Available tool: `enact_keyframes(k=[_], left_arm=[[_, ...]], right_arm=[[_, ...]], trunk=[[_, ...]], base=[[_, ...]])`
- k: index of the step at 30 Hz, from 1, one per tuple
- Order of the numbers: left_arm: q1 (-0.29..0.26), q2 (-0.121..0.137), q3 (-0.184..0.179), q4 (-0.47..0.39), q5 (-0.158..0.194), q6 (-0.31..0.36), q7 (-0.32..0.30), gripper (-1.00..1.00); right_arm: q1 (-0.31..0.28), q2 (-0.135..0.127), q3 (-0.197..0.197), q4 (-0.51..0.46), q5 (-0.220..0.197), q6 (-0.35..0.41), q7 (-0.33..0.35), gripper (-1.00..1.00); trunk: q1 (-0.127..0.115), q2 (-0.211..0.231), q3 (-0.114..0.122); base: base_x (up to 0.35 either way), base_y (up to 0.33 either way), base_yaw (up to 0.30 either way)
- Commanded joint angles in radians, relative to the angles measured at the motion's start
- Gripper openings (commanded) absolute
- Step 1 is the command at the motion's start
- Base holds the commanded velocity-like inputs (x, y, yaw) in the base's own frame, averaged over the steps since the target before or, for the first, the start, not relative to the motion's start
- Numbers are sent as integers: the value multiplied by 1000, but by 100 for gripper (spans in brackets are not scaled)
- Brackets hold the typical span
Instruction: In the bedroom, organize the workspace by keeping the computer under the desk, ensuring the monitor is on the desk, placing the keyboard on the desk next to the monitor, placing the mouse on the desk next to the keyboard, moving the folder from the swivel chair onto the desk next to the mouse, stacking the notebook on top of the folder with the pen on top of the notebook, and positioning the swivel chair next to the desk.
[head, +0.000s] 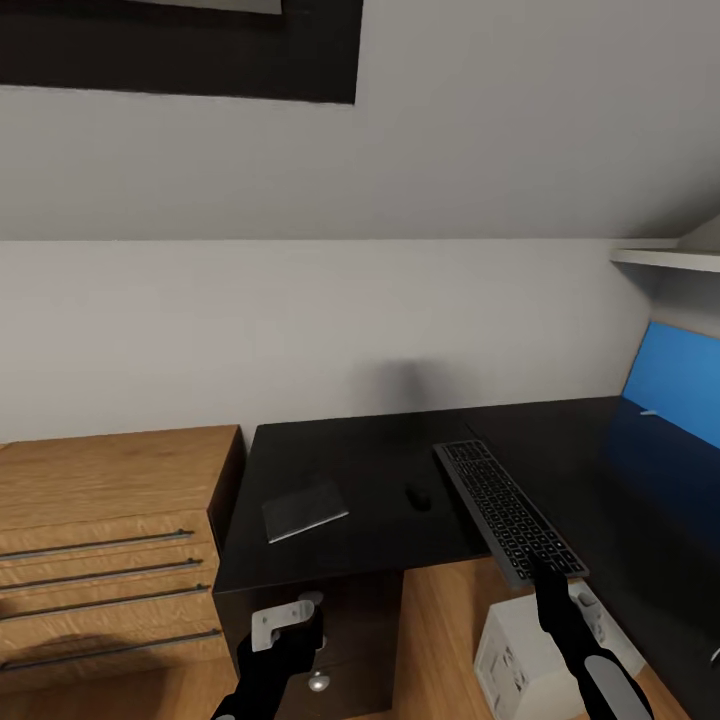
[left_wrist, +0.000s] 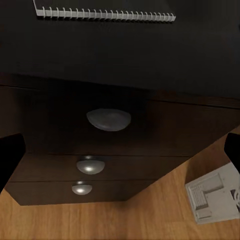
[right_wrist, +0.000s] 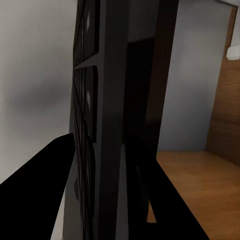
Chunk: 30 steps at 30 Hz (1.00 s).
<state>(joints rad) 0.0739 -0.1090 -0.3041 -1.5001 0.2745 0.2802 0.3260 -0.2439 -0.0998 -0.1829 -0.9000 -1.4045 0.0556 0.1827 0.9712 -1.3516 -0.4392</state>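
A long dark keyboard (head: 505, 510) lies slantwise over the black desk (head: 340, 450), its near end past the front edge. My right gripper (head: 547, 577) is shut on that near end; in the right wrist view the keyboard (right_wrist: 95, 115) stands edge-on between the black fingers (right_wrist: 40, 195). A small black mouse (head: 418, 495) sits just left of the keyboard. Further left lies a grey spiral notebook (head: 303, 510), its wire binding (left_wrist: 105, 14) showing in the left wrist view. The monitor's blue screen (head: 680, 390) stands at the desk's right. The white computer (head: 520, 655) sits on the floor under the desk. My left gripper (head: 290, 615) hangs open before the desk drawers.
A wooden dresser (head: 110, 540) with long bar handles stands tight against the desk's left side. The desk's drawer block has round metal knobs (left_wrist: 108, 120) facing my left gripper. A white shelf (head: 660, 258) juts out above the monitor. Wooden floor (head: 440, 620) lies beneath the desk.
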Motion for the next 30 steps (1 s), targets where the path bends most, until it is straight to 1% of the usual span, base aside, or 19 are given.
enact_keyframes(k=[1, 18, 23, 30], left_arm=[[0, 0, -1, -2, 9, 3, 7, 100], [0, 0, -1, -2, 9, 4, 7, 100], [0, 0, -1, -1, 9, 4, 7, 100], [0, 0, -1, 0, 8, 4, 7, 100]], right_arm=[[0, 0, 0, 3, -8, 6, -29, -100], [0, 0, 2, 2, -8, 6, -29, -100], [0, 0, 2, 2, -8, 6, -29, -100], [0, 0, 3, 2, -8, 6, -29, -100]], trunk=[[0, 0, -1], [0, 0, -1], [0, 0, -1], [0, 0, -1]], base=[[11, 0, 0], [1, 0, 0], [102, 86, 0], [20, 17, 0]])
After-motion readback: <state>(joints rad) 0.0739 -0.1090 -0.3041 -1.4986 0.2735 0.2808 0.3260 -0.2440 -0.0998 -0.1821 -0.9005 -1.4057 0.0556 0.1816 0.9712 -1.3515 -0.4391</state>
